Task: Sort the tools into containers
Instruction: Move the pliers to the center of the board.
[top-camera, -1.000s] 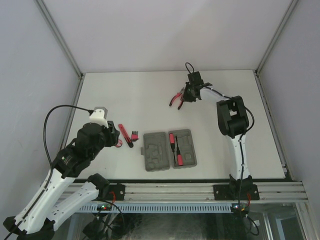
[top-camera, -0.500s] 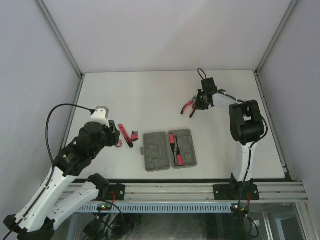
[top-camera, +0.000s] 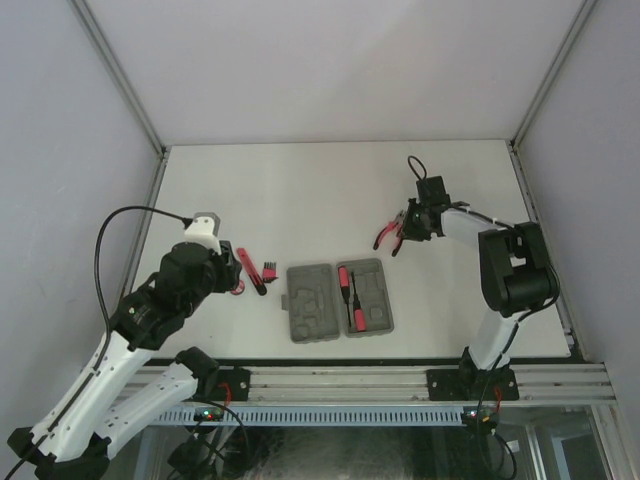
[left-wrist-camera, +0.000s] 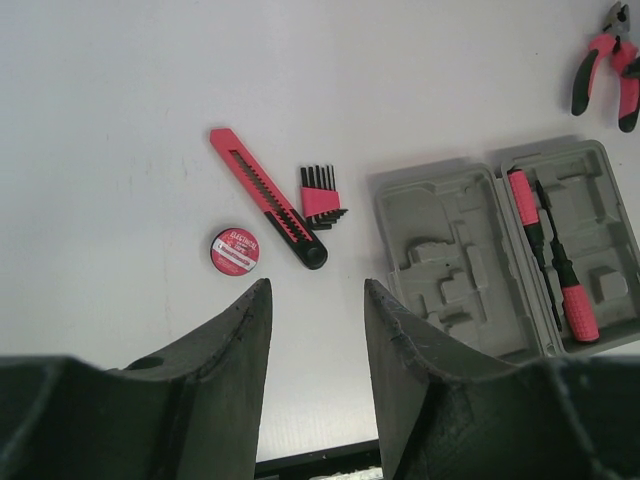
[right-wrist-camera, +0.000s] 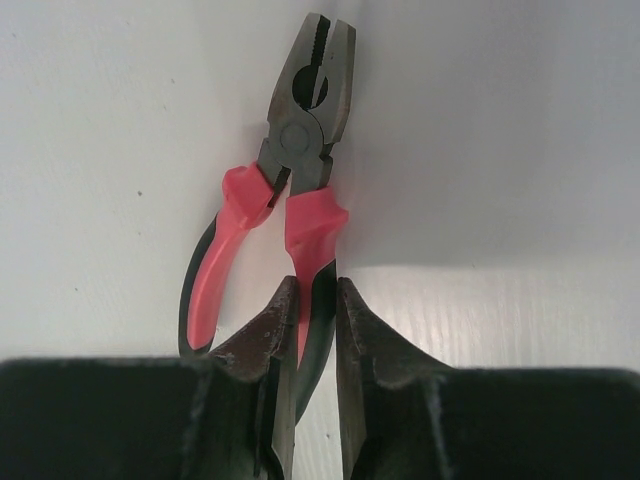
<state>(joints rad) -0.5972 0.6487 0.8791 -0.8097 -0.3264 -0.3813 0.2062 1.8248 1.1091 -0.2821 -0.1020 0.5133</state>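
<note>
1. Top external view, near edge first: shows left claw (left-wrist-camera: 316, 300) hovering about half open and empty above the surface (left-wrist-camera: 120, 120), just left of disc (left-wrist-camera: 235, 251), knife (left-wrist-camera: 268, 198) and hex keys (left-wrist-camera: 322, 195), all lying loose.
2. Just right of those: case (top-camera: 312, 305) lying open, left half bare, right half already holding long driver (left-wrist-camera: 572, 300) and short driver (left-wrist-camera: 522, 197).
3. Farther back on the right: right claw (right-wrist-camera: 317, 300) pinched nearly shut on one handle of pliers (right-wrist-camera: 293, 140), apparently lifted off the surface, close behind case.
4. Step in hand, by judgement: taking pliers to case.
5. Next move calls for: bringing pliers over a free moulded slot that fits, lining handles up with it, lowering, then letting go. Risks a swing or twist on that one-handle grip.
</note>
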